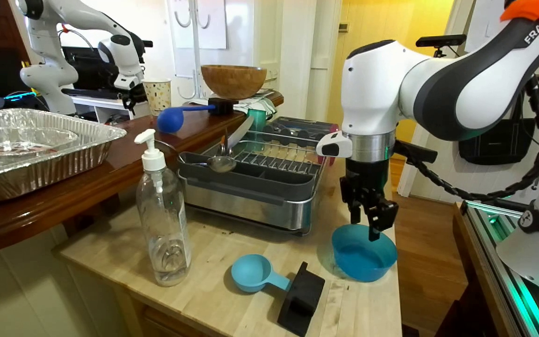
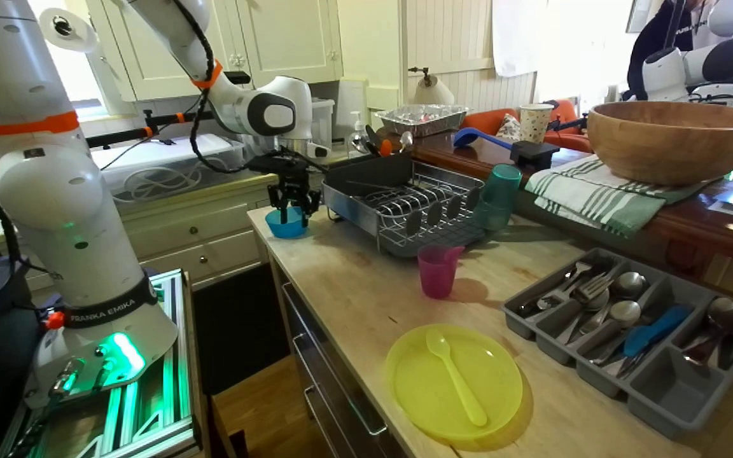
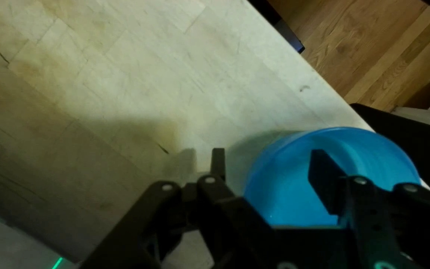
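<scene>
the gripper (image 3: 270, 162) points down at the blue bowl (image 1: 363, 262), its 2 fingers wide apart: in the wrist view, 1 shows over the bowl's inside and 1 outside its wall, with the rim between them. whether either finger touches the bowl, i cannot tell. the bowl sits upright near the edge of the wooden counter (image 1: 204, 267). in an exterior view, a light blue scoop (image 1: 252, 273) lies near it, its handle meeting a black block (image 1: 302, 299); a pump bottle (image 1: 169, 234) and a dish rack (image 1: 246, 206) stand nearby. in an exterior view, a pink cup (image 2: 436, 273), a yellow plate (image 2: 417, 381) bearing a yellow spoon (image 2: 459, 381), and a cutlery tray (image 2: 678, 388) are well apart from the bowl.
</scene>
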You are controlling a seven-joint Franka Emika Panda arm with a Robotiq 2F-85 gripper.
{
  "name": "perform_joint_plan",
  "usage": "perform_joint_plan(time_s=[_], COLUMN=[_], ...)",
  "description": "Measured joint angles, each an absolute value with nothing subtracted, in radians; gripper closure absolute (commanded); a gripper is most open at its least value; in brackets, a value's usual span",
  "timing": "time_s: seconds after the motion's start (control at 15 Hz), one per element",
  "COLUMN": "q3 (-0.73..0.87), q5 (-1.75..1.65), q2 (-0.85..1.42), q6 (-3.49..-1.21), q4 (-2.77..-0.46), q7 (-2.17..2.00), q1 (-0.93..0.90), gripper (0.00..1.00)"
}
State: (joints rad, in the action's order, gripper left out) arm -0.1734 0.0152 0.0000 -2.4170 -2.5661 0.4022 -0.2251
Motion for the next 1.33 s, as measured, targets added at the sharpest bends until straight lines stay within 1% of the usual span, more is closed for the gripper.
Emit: perform_joint_plan(time_s=[0.07, 0.13, 0.2, 0.27, 0.33, 0.47, 0.53, 1.07, 1.33], q3=[-0.174, -0.175, -0.175, -0.176, -0.176, -0.176, -0.176, -0.162, -0.14], q5=[0.015, 0.015, 0.015, 0.015, 0.015, 0.015, 0.015, -0.039, -0.157], q2=[0.01, 0.019, 0.028, 0.036, 0.043, 0.058, 0.064, 0.066, 0.054], q6=[-2.422, -2.427, -2.43, -2.43, -2.43, -2.43, -2.43, -2.395, -2.351], q4=[-2.562, -2.558, -2.554, -2.549, -2.544, -2.534, -2.531, -2.516, -2.515], q7=[0.402, 0.402, 0.402, 0.402, 0.402, 0.402, 0.402, 0.399, 0.391], q1=[-0.225, -0.224, -0.223, -0.223, -0.221, -0.217, -0.213, -0.175, -0.153], gripper=[0.66, 0.62, 0.63, 0.69, 0.8, 0.94, 0.99, 0.99, 0.99])
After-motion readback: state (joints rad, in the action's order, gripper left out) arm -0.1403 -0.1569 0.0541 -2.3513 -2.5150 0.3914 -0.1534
